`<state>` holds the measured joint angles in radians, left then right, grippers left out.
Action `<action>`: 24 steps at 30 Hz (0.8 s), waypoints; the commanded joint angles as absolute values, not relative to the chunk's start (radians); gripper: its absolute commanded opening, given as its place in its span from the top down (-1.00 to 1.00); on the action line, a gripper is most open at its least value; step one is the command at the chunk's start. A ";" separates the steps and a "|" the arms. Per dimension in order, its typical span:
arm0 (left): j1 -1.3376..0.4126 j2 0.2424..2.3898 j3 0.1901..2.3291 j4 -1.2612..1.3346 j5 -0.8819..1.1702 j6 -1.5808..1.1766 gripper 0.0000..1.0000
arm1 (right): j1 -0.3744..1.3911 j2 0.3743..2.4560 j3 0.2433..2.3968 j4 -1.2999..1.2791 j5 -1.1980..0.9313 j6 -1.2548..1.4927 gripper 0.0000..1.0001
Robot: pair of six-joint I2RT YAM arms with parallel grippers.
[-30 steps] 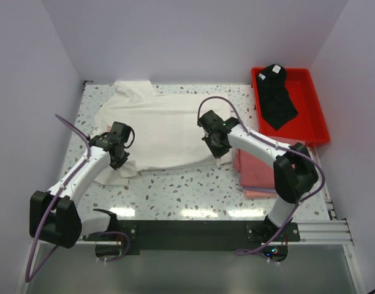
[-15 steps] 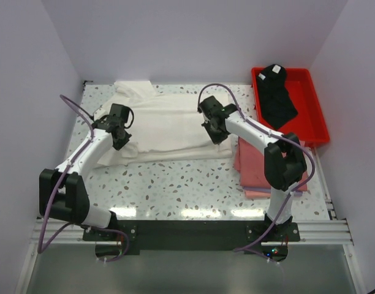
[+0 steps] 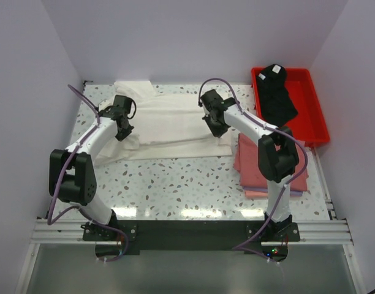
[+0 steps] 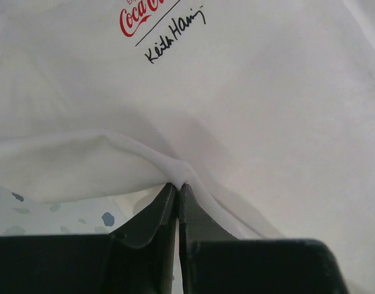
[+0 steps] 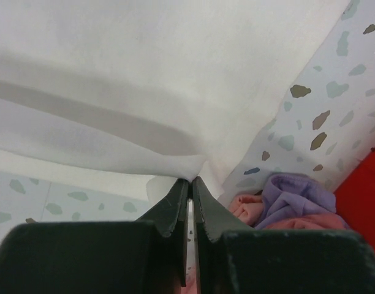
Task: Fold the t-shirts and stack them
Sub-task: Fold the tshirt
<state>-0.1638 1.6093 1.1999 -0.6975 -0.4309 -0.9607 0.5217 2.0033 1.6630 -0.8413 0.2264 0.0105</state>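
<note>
Soft, matt, creased white cloth t-shirt [image 3: 175,125]; glossy speckled stone-look tabletop [image 3: 187,184]; smooth shiny red plastic tray [image 3: 307,101]; matt pink folded cloth shirts [image 3: 261,168].

Red plastic tray [image 3: 307,92] at the far right, on a white speckled table [image 3: 187,180]. Pale lilac walls [image 3: 187,43] on three sides. Black mounting plate [image 3: 193,228] along the near edge.

A white t-shirt [image 4: 267,92] fills almost the whole view. Near the top are red Coca-Cola letters [image 4: 141,15] and, under a thin black line, a name in black writing [image 4: 174,37]. The left arm's black jaws are pressed tight together, pinching a raised fold at the shirt's edge. Left of the jaws, a bit of the speckled surface [image 4: 65,211] peeks out from under the cloth.
</note>
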 commanded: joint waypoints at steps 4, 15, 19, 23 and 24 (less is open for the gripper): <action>-0.140 1.706 1.296 -0.595 -0.460 -0.899 0.63 | 0.488 2.097 1.785 -0.819 0.278 -0.057 0.77; -0.061 1.800 1.553 -0.580 -0.413 -0.744 -1.00 | 0.431 2.173 2.018 -0.816 0.583 -0.088 -0.74; -0.061 1.614 1.313 -0.571 -0.388 -0.794 -1.00 | 0.434 1.999 1.795 -0.730 0.332 -0.016 -0.98; -0.058 1.445 1.053 -0.523 -0.394 -0.856 -1.00 | 0.446 1.870 1.560 -0.626 0.013 0.069 -0.98; -0.055 1.419 1.014 -0.496 -0.396 -0.861 -1.00 | 0.454 1.856 1.505 -0.608 -0.059 0.074 -0.97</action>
<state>-0.0612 1.4849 1.1213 -0.5476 -0.3962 -0.8196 0.4294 1.9308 1.6070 -0.7086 0.2089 0.0078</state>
